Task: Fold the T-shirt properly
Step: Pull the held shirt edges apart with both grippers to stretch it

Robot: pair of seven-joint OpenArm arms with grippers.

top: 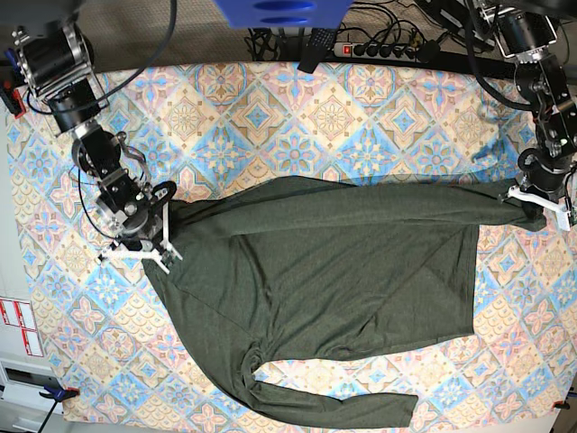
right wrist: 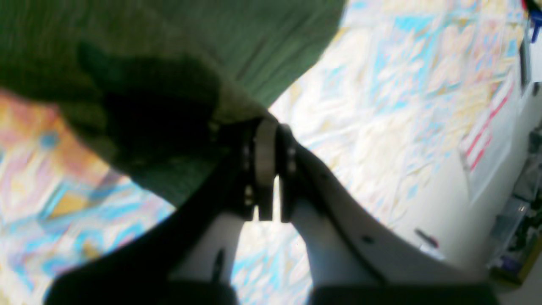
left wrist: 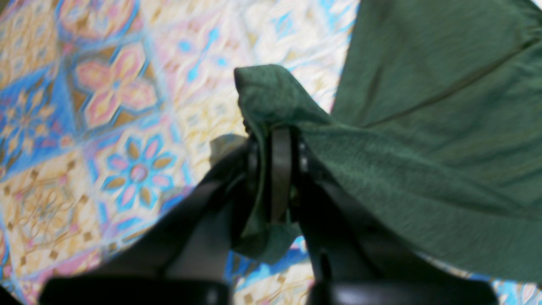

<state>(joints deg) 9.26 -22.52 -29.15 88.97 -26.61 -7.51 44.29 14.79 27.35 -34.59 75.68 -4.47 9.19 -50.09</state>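
Across the desk point(top: 216, 108), holds the shirt point(top: 325, 271) by opposite ends, pinching cloth in the narrowed jaws of both left gripper point(left wrist: 273, 135) and right gripper point(right wrist: 271, 135); probably gripped so far apart to keep the band between taut and fold without sagging or twisting.

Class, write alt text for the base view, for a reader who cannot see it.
Two robot arms pinch a dark green shirt at opposite sides, the left pincer and right pincer holding one edge. It spreads over a patterned cloth.

dark green shirt point(top: 334, 280), multicoloured floral-tiled tablecloth point(top: 99, 343), black-and-white tools
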